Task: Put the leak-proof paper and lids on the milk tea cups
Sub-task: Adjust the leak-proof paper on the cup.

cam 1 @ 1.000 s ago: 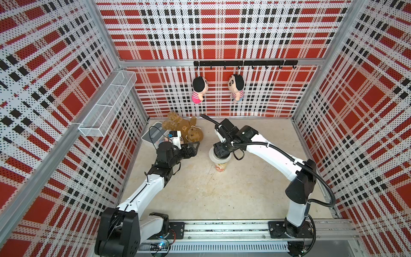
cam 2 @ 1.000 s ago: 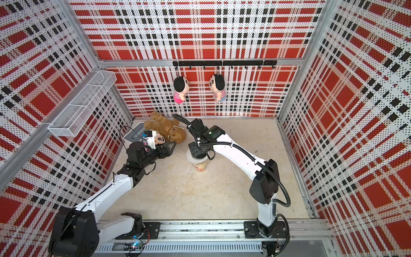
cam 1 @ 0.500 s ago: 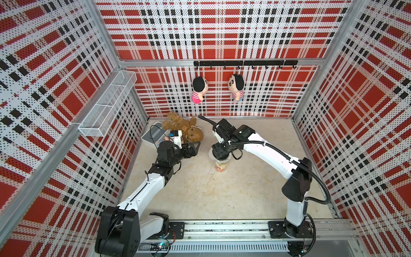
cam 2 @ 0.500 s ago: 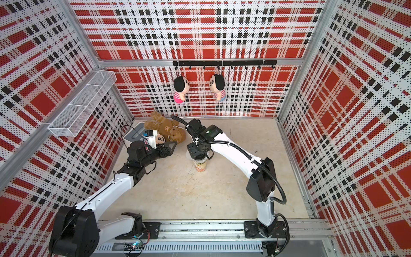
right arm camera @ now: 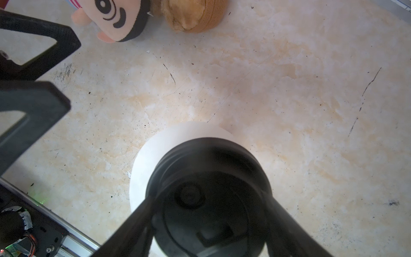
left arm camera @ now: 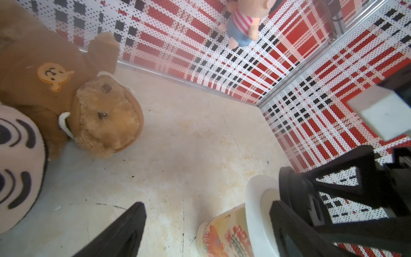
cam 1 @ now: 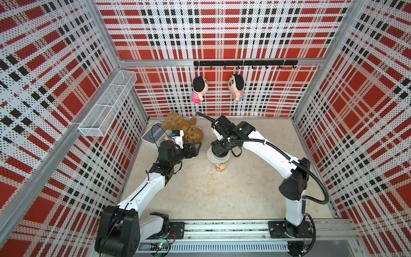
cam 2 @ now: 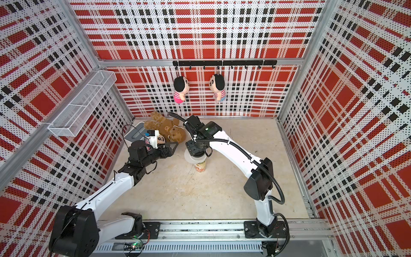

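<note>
The milk tea cup (cam 1: 220, 166) (cam 2: 200, 166) stands upright mid-floor, white with orange-red print (left arm camera: 224, 235). The leak-proof paper (cam 1: 210, 155) (left arm camera: 255, 200) (right arm camera: 146, 160) lies as a white disc over its mouth, overhanging the rim. My right gripper (cam 1: 220, 151) (cam 2: 196, 151) (right arm camera: 211, 198) is straight above, shut on a black round lid (right arm camera: 209, 155) (left arm camera: 291, 189) that sits on the paper. My left gripper (cam 1: 195, 148) (cam 2: 172, 148) (left arm camera: 206, 222) hangs open just left of the cup, holding nothing. The cup's mouth is hidden.
A brown teddy bear (cam 1: 186, 129) and a small doll (cam 2: 161, 139) lie behind my left gripper. A white box with a grey slot (cam 1: 153, 135) sits in the back left corner. Two dolls (cam 1: 199, 89) hang on the back wall, and a wire basket (cam 1: 109, 104) on the left wall.
My right arm's elbow has swung a little to the left while its gripper stays over the cup with the lid. My left gripper has barely moved.
</note>
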You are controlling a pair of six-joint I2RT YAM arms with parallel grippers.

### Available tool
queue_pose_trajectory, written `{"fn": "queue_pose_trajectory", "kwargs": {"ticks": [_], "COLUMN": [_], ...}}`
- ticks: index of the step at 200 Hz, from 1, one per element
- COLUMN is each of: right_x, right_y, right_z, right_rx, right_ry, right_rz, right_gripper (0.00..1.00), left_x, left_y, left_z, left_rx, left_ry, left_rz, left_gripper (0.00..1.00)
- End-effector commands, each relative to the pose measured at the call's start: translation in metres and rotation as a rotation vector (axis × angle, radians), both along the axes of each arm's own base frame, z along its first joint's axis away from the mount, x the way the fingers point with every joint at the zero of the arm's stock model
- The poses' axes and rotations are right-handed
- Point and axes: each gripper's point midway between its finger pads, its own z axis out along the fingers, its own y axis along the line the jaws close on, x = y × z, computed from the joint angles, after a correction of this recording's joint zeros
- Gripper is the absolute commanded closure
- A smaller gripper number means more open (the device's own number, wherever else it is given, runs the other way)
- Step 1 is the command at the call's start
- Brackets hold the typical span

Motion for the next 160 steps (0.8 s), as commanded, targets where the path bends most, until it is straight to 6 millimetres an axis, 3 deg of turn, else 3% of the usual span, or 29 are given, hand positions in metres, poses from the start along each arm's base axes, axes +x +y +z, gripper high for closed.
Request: {"fn": "queue_pose_trajectory", "kwargs": {"ticks": [1, 31, 61, 81, 126, 160], "right_x": [-0.005, -0.007, -0.006, -0.006, -0.005, -0.006], "right_y": [-0.008, -0.005, -0.013, -0.019, -0.024, -0.025], "right_z": [0.018, 0.037, 0.039, 0.041, 0.042, 0.04], "right_rx": [0.009, 0.085, 0.08, 0.084, 0.107, 0.11], "right_ry": [-0.045, -0.081, -0.103, -0.114, -0.127, -0.128], "right_rz": [-0.016, -0.015, -0.037, -0.05, -0.061, -0.062], "right_gripper": [0.26, 0.26, 0.25, 0.25, 0.24, 0.24], "left_x": [-0.018, -0.03, -0.032, -0.031, -0.033, -0.03], "left_y": [-0.032, -0.05, -0.054, -0.051, -0.057, -0.051], "left_z": [0.019, 0.008, -0.003, -0.005, -0.017, -0.019], "left_rx": [-0.062, -0.131, -0.161, -0.168, -0.201, -0.205], "left_ry": [-0.062, -0.018, 0.029, 0.038, 0.088, 0.097], "left_rz": [-0.132, -0.217, -0.237, -0.217, -0.251, -0.224], "left_gripper": [0.11, 0.22, 0.4, 0.44, 0.67, 0.71]}}
